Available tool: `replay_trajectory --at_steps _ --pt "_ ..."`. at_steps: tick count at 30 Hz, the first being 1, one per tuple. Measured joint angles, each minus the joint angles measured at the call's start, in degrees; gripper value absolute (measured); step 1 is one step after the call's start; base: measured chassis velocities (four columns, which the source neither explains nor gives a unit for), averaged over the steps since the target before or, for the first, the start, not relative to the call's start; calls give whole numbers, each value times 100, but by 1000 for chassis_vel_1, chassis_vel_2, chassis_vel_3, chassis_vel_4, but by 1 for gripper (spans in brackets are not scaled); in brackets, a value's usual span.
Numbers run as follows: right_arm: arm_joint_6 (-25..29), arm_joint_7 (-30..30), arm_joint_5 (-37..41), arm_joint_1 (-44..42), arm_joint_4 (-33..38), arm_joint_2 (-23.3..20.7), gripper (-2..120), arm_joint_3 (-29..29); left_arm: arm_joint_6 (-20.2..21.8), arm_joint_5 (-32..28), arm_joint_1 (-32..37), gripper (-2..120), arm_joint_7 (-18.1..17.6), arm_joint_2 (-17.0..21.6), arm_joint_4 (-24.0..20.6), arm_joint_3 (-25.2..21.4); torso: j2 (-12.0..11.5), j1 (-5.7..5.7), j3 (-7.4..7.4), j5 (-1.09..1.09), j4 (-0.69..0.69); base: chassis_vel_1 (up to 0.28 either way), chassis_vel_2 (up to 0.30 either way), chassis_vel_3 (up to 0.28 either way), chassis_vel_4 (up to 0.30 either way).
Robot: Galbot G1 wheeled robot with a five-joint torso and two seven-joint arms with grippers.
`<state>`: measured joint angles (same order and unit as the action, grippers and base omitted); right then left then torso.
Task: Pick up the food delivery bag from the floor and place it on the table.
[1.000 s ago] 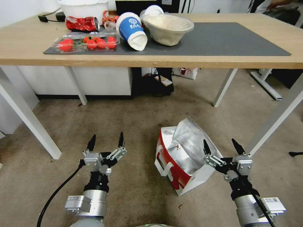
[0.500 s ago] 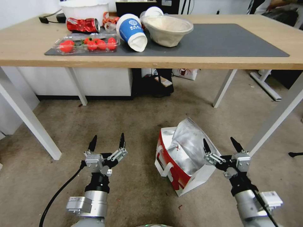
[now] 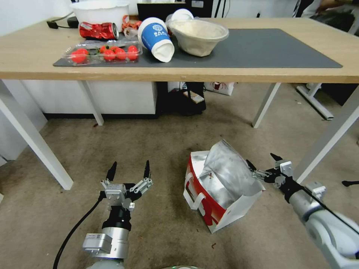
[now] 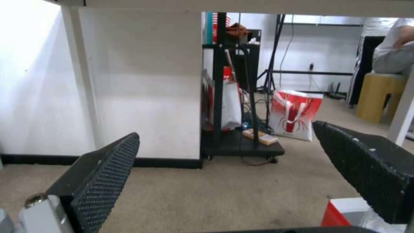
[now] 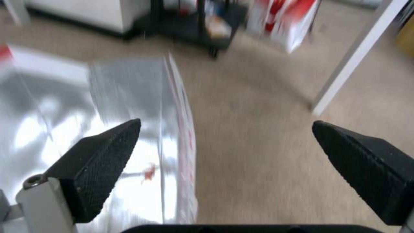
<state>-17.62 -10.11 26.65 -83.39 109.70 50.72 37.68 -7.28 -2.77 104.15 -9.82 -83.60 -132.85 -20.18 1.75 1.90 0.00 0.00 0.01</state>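
Nearest to the robot, the left gripper (image 3: 129, 170) hangs low over the floor (image 3: 157, 142), jaws spread wide and holding nothing, well apart from the bag.

The right gripper (image 3: 263, 164) is at the right upper edge of the food delivery bag (image 3: 218, 186). Its jaws are wide open w/ nothing in them, and in the right wrist view the bag's right wall stands up betw. the two pads, near the left one (image 5: 103, 161). I cannot tell if a pad touches it.

The bag stands on the floor in front of the table (image 3: 179, 71), leaning a bit. It is white paper w/ red side panels, flat white handles and crumpled silver foil lining that rises out of the top.

I judge it is light, thin-walled and soft, so it will buckle and sway when lifted, and the foil is prob. slippery. Better hold is a handle or the doubled paper rim, not the foil.

Farther off, the table carries a bowl (image 3: 197, 34), a tipped blue cup (image 3: 155, 35) and a tomato tray (image 3: 103, 52) on the left part; the right part of the mat (image 3: 269, 48) is bare.
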Motion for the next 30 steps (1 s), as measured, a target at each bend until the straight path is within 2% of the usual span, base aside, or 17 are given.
replay_trajectory --at_steps 7,12,17,30 --pt "-517 -450 430 381 -463 -516 100 -319 6 85 43 100 -59 -108 -13 35 4 0 0 1 0 0 0 0 0" --pt "-538 -697 337 603 -786 -622 100 -606 1 96 62 100 -112 -137 -13 21 6 1 0 1 0 0 0 0 0" --pt "-381 -1028 62 763 -1032 -635 100 -931 -9 99 83 100 -111 -157 -13 3 9 1 0 0 0 0 0 0 0" --pt "-452 -989 -296 1091 -1379 -366 100 -1413 -74 80 97 100 -153 -181 24 -43 11 1 0 0 0 0 0 0 0"
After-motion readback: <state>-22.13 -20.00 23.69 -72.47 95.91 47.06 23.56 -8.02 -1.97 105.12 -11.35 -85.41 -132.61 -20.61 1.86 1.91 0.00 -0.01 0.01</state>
